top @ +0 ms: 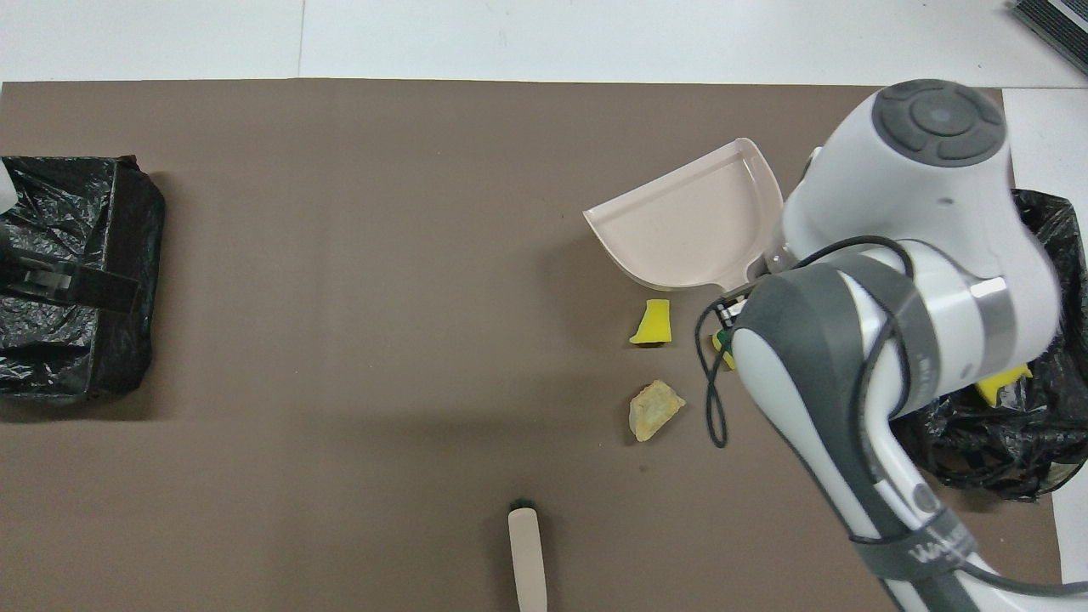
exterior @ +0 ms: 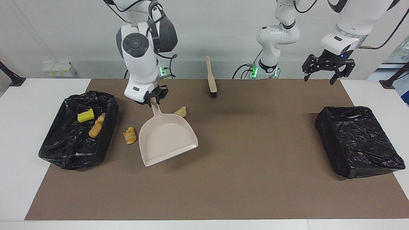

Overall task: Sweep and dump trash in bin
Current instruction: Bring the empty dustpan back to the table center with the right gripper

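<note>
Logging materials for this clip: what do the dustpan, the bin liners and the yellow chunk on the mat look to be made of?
Dustpan: smooth beige moulded plastic, going by its thin rigid rim and matt sheen.
Bin liners: thin black plastic film, crinkled and glossy.
Yellow chunk: probably sponge foam, matt with cut edges.

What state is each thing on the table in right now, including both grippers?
Right gripper: shut on the dustpan handle.
Dustpan: empty, held over the mat.
Left gripper: open, empty, raised.
Bin at the right arm's end: holds trash.
Bin at the left arm's end: bag-covered, no trash showing.
Brush: lying unheld.
</note>
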